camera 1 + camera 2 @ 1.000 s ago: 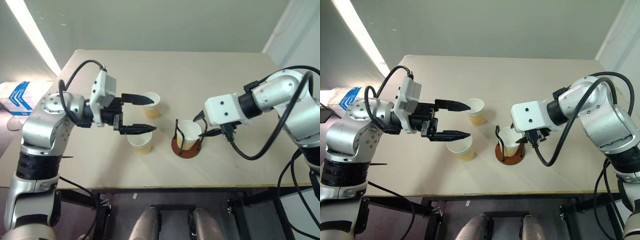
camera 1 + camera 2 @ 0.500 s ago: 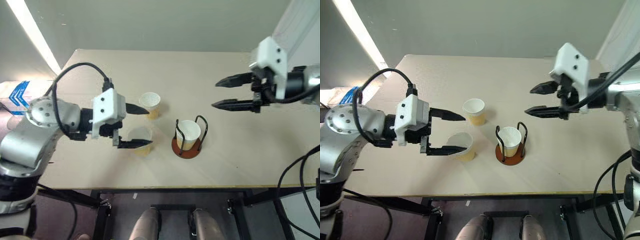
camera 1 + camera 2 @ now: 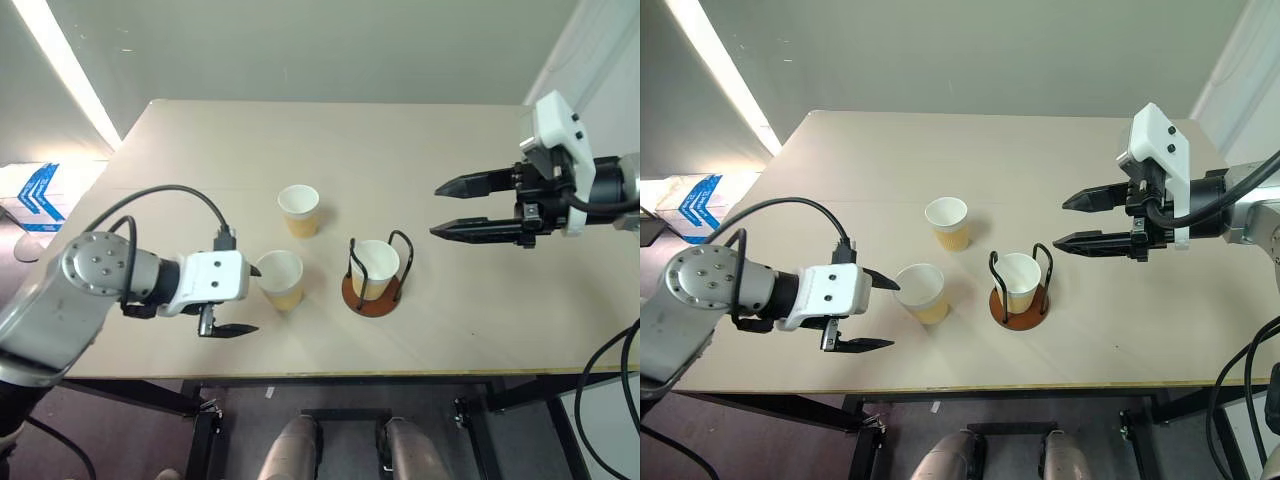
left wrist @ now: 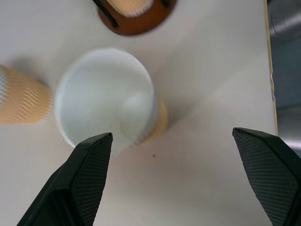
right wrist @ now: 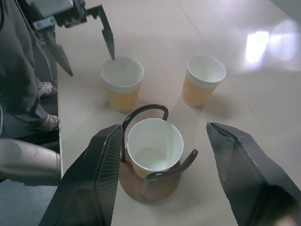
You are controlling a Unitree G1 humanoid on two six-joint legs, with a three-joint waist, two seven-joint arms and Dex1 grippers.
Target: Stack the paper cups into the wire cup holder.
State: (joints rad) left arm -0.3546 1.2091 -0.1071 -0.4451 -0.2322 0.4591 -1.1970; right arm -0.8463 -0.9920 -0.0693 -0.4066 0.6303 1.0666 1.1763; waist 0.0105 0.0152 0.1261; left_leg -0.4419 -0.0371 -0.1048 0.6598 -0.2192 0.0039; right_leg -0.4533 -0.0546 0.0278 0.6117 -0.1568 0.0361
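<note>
Fingers on your left gripper (image 3: 872, 312) and right gripper (image 3: 1073, 221) are spread wide, both empty. Wire holder (image 3: 371, 292) has one ribbed paper cup (image 3: 376, 266) inside; two cups (image 3: 280, 279) stand on the table (image 3: 420, 150).

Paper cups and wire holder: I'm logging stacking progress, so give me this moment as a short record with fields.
holder: round reddish-brown disc base with black wire loops, on the beige table
cup in holder: one pale yellow-tan paper cup, upright
cups outside: two, upright on the table, nearer one, farther one
left gripper: open, empty, low beside the nearer cup
right gripper: open, empty, raised to the right of the holder
</note>
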